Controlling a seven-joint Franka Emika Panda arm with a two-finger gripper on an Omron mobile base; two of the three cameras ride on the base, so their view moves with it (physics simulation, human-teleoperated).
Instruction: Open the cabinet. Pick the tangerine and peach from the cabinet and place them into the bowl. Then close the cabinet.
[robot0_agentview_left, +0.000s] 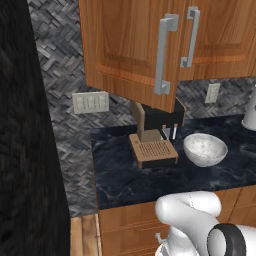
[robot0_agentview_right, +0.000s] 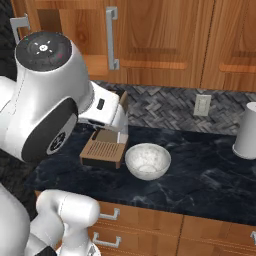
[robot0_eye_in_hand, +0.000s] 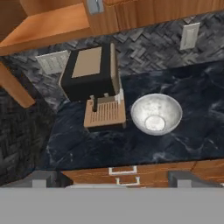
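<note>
Two orange-brown wooden panel doors with long silver bar handles front the wall cabinet (robot0_agentview_left: 130, 45). The left door (robot0_eye_in_hand: 13, 87) stands swung out over the dark marbled surface (robot0_agentview_left: 125, 175), the right one (robot0_agentview_right: 160, 40) flush shut. The open door bares the wooden shelf (robot0_eye_in_hand: 43, 24), so the opening step looks done and the fruit comes next. Where on that shelf the tangerine and peach lie I cannot tell.

The wide, shallow, whitish-grey speckled bowl (robot0_eye_in_hand: 156, 113) sits empty near the middle of the surface, well in from the front edge and just beside the right side of the brown and black coffee machine (robot0_eye_in_hand: 89, 72). It sits below the cabinet, probably so that each fruit needs only a short carry down from the shelf.

The small dark fingers (robot0_eye_in_hand: 41, 178) are spread wide with nothing between them. They hang above the front edge of the surface and the wooden drawers (robot0_eye_in_hand: 122, 171), looking down on the bowl.

Room is tight on the left. The open door juts over the left edge of the surface, and the coffee machine's top rises close under the cabinet's bottom edge, so a reach to the shelf likely has to pass between door and machine. To the right of the bowl the surface lies bare as far as a white cylindrical canister (robot0_agentview_right: 247, 132) near the right end, and nothing stands over the bowl's rim
</note>
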